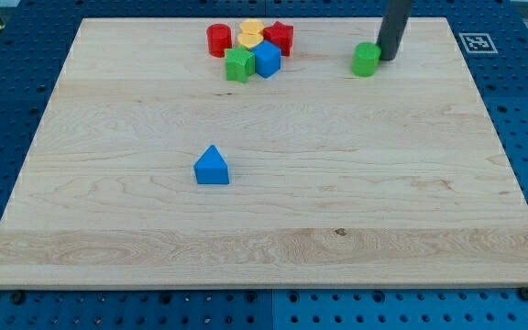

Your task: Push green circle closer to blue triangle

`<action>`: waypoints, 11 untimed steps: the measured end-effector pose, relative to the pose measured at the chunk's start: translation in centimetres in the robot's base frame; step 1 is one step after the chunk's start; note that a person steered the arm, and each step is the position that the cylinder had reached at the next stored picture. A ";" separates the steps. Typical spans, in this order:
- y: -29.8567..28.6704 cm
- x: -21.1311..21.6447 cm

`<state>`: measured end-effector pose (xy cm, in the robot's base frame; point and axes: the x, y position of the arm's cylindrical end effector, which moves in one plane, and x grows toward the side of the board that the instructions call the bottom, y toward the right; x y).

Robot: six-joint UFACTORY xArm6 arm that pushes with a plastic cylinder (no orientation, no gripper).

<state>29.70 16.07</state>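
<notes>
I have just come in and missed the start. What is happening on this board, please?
A dark rod is pushing blocks. My tip rests against the green circle from the view's right, near the view's top. The blue triangle lies far off, lower and to the view's left, so the push is not yet done. Other blocks cluster at the top.

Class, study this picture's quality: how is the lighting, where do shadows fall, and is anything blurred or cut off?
Camera view: lighting is even and soft, no glare on the wooden board; the blue triangle and green circle are sharp, with only faint shadows; my tip is beside the green circle, the rod cropped at the view's top.
</notes>
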 end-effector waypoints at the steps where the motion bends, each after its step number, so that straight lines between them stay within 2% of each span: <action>1: -2.5 1.9; 3: -2.2 0.5; 4: -6.3 0.4; 5: -10.2 3.8; 6: -11.5 6.1; 8: -8.5 3.4; 9: -7.6 6.2; 10: -8.2 11.6; 11: -8.8 12.3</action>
<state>41.96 7.24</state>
